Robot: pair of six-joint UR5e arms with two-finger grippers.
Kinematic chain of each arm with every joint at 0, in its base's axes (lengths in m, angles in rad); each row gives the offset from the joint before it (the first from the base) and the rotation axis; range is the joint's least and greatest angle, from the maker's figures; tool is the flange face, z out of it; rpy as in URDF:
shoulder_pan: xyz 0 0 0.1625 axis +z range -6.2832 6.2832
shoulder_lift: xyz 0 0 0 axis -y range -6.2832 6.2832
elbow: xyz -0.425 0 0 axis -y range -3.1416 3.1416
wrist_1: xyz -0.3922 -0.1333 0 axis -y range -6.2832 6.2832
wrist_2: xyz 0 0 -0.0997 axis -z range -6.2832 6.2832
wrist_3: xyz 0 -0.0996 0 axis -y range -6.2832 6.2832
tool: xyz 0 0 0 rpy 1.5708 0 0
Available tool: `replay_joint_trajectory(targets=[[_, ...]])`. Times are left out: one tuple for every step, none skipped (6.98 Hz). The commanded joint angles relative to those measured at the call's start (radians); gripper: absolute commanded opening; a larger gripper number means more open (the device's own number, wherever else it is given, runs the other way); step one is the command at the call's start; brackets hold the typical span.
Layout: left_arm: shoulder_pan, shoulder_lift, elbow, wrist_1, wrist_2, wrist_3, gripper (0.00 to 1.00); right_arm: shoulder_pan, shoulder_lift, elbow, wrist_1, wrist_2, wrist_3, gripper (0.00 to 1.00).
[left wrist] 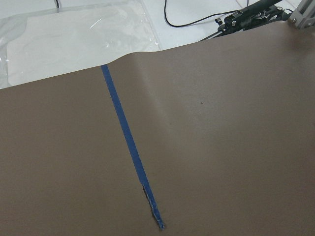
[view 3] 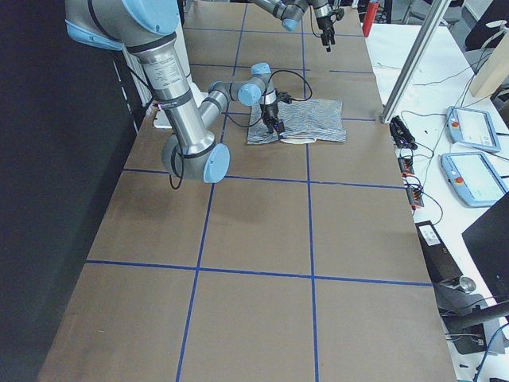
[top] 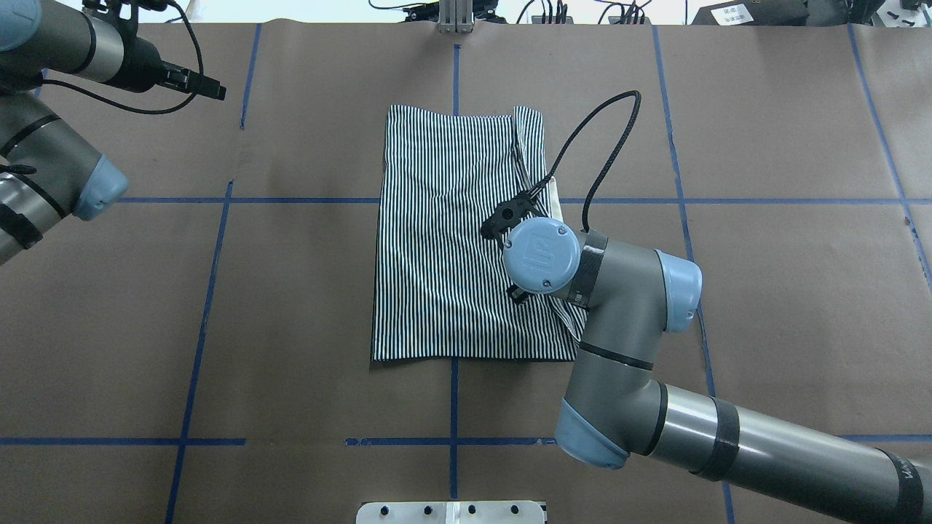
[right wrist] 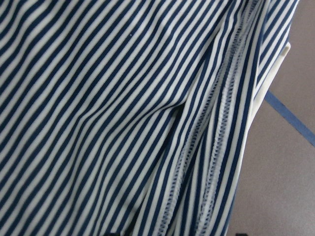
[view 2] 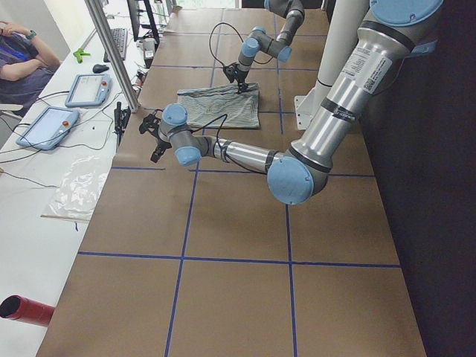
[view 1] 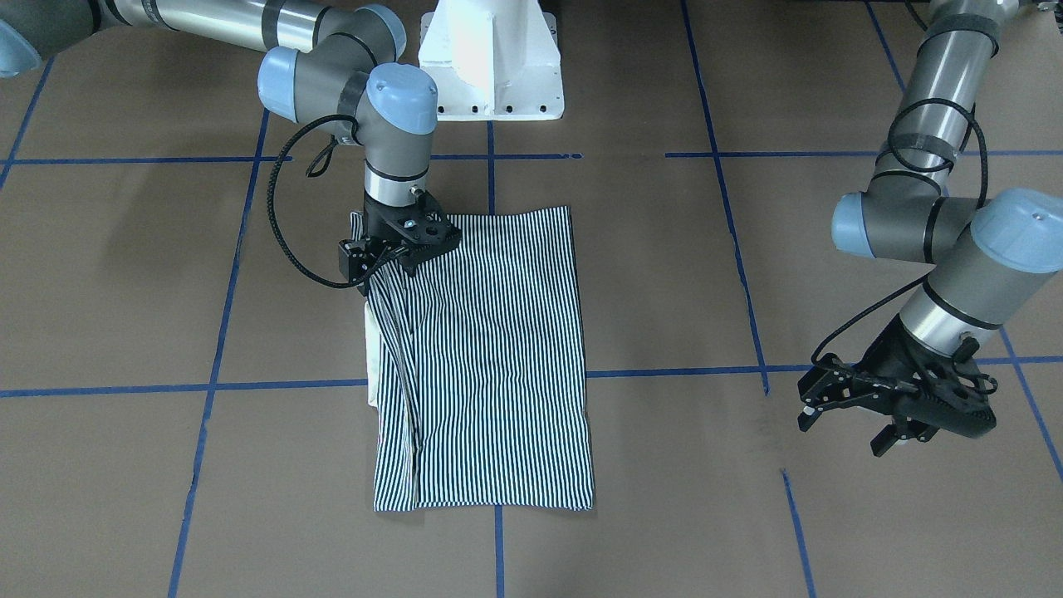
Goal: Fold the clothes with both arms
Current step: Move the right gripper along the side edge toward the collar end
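The navy-and-white striped shirt (view 1: 498, 349) lies folded into a long rectangle mid-table (top: 444, 255). It also shows in the exterior left view (view 2: 223, 108) and the exterior right view (view 3: 314, 119). My right gripper (view 1: 386, 266) stands over its edge, closing on a narrow folded-over strip that rises to it (top: 507, 220). The cream collar (view 1: 374, 365) peeks out under that strip. The right wrist view shows stripes, a seam (right wrist: 216, 128), the collar's edge (right wrist: 268, 83) and some bare table with blue tape. My left gripper (view 1: 843, 432) is open and empty, well off to the side above bare table (top: 207, 86).
The white pedestal base (view 1: 490, 66) stands at the robot's side of the table. Blue tape lines (left wrist: 128, 142) cross the brown table cover. An operators' bench with tablets (view 2: 85, 89), a metal post (view 2: 111, 52) and a plastic sheet (left wrist: 74, 34) runs along the far edge.
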Motion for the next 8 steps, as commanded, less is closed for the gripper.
replay_joint_trajectory(targets=[[0.002, -0.001, 0.002, 0.0, 0.0, 0.001, 1.0, 0.0, -0.02, 0.002, 0.0, 0.0, -0.005, 0.82], [0.002, -0.001, 0.002, 0.0, 0.0, 0.001, 1.0, 0.003, -0.025, 0.002, 0.0, -0.001, -0.005, 0.81], [0.003, -0.002, 0.002, 0.0, 0.0, 0.001, 1.0, 0.017, -0.032, 0.0, 0.0, -0.001, -0.031, 0.79], [0.003, -0.002, 0.002, 0.0, 0.0, 0.001, 1.0, 0.034, -0.039, 0.002, 0.0, -0.001, -0.062, 0.79], [0.003, -0.004, 0.002, 0.0, 0.0, 0.001, 1.0, 0.057, -0.058, 0.002, 0.002, 0.0, -0.079, 0.78], [0.003, -0.004, 0.002, 0.0, 0.0, 0.001, 1.0, 0.077, -0.077, 0.012, 0.002, 0.0, -0.103, 0.78], [0.005, -0.004, 0.002, 0.0, 0.0, 0.001, 1.0, 0.084, -0.129, 0.078, 0.0, 0.0, -0.115, 0.78], [0.008, -0.004, 0.0, 0.0, 0.0, 0.001, 1.0, 0.084, -0.172, 0.135, 0.0, 0.0, -0.116, 0.79]])
